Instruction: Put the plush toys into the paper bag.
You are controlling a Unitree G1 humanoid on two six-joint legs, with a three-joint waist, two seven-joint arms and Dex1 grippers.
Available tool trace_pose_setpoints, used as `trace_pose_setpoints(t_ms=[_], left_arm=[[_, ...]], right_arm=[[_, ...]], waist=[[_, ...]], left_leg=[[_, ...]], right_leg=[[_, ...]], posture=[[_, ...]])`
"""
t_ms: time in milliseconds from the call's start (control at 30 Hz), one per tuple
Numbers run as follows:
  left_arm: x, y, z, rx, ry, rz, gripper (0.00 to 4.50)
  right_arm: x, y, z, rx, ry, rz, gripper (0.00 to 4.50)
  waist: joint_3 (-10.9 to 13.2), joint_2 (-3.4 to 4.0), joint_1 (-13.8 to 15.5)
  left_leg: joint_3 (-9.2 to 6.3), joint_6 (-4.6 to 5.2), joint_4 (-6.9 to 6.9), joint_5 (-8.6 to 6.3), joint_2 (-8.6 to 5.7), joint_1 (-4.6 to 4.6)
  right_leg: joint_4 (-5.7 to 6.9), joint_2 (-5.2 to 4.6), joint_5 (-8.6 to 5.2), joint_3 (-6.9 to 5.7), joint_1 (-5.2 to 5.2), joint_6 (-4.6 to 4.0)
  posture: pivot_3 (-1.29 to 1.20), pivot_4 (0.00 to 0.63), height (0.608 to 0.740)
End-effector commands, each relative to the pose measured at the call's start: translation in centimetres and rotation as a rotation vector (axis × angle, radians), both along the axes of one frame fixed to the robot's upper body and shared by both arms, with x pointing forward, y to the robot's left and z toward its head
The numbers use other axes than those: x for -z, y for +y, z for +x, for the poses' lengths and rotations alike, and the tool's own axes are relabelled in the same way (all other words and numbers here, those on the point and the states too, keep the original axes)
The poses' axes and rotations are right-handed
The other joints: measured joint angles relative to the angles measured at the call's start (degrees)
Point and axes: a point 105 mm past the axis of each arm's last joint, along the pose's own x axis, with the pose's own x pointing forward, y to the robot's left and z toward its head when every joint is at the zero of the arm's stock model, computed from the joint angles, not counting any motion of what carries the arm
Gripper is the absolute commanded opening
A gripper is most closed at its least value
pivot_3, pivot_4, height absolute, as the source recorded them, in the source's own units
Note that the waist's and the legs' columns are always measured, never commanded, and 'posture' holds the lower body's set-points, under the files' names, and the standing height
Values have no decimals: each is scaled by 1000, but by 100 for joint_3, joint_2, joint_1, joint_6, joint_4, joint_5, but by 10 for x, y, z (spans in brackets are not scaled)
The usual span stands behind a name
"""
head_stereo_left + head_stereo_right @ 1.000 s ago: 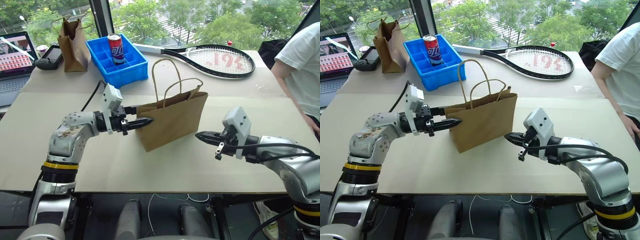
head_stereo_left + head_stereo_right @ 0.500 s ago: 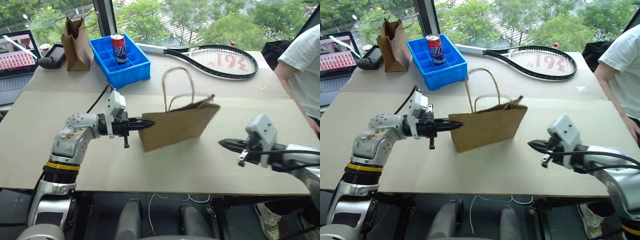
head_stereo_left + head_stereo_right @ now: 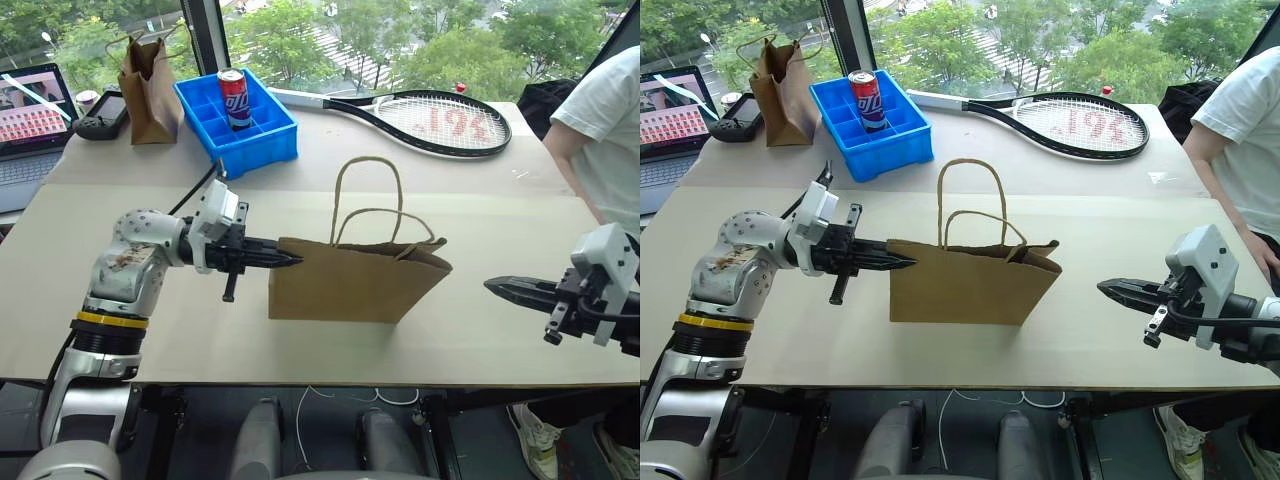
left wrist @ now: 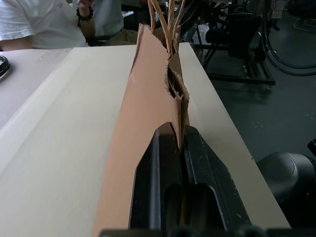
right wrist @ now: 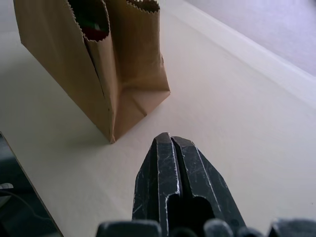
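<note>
Paper bag point(image 3: 355, 290) stands upright on the pale counter point(image 3: 120, 300), near the front edge, roughly mid-width, mouth up, two twine loop handles raised. In the right wrist view a red patch with some green shows inside the bag mouth: one plush toy point(image 5: 94, 29); a second cannot be made out.

Left end effector point(image 3: 290, 261) is pressed together, pinching the bag's top rim at its left end. Right end effector point(image 3: 497, 288) is pressed together on nothing, hovering well apart from the bag, toward the counter's right edge.

Bare counter lies between the bag and the right end effector, and behind the bag.

Rear of counter:
- one blue bin point(image 3: 240, 125) with one can point(image 3: 232, 97)
- one racket point(image 3: 420, 118)
- one darker bag point(image 3: 148, 85), back left corner
- one laptop point(image 3: 30, 110)

Windows with trees behind. A person in a white shirt point(image 3: 605, 130) at the right edge.
</note>
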Motion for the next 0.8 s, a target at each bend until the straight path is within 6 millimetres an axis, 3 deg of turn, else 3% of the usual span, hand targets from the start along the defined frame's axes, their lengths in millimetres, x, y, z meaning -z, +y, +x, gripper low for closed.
trace_pose_setpoints(t_ms=[33,67,100,133,267,467,533,667,800], left_arm=[[2,2,-2,5,10,39,123],[2,3,-1,-10,36,35,123],[0,5,0,-26,55,26,645],[-1,6,2,-44,70,13,802],[-7,13,4,-74,78,6,2343],[-27,52,3,-210,75,20,4293],[-32,67,0,-269,94,13,4421],[-19,93,-7,-415,172,8,4421],[-1,109,-13,-536,220,15,4500]], right_arm=[[-15,2,-2,-5,-44,-12,0],[-16,2,-2,-5,-44,-12,0],[-17,3,-2,-6,-44,-11,0],[-19,3,-2,-9,-44,-10,0],[-25,4,-2,-30,-42,13,0],[-27,-1,-8,-60,26,103,0],[-28,-2,-9,-67,26,126,0],[-25,-3,-6,-70,-2,135,0],[-20,-1,-6,-70,-2,195,1118]], waist=[[0,0,2],[0,0,2],[0,0,0],[0,0,-1],[0,0,-2],[1,-1,-13],[1,-1,-38],[0,0,-53],[1,-1,-56]], left_leg=[[0,0,0,0,0,0],[0,0,0,0,0,0],[0,0,0,0,0,0],[0,0,0,0,0,0],[0,0,1,0,0,0],[-1,0,-2,0,1,0],[-1,0,-4,0,2,0],[0,0,-8,0,2,4],[0,-1,-10,-1,5,2]], right_leg=[[0,0,0,0,0,0],[0,0,0,0,0,-1],[1,0,0,0,0,-1],[1,0,0,0,0,0],[1,0,-4,0,0,6],[2,0,-2,0,-2,3],[2,0,-2,0,-4,2],[2,-1,-3,0,-3,2],[1,-1,-4,-2,-10,2]], posture=[[0,150,740],[0,150,740],[0,150,740],[0,150,740],[0,150,740],[0,150,740],[0,150,740],[0,150,740],[0,150,740]])
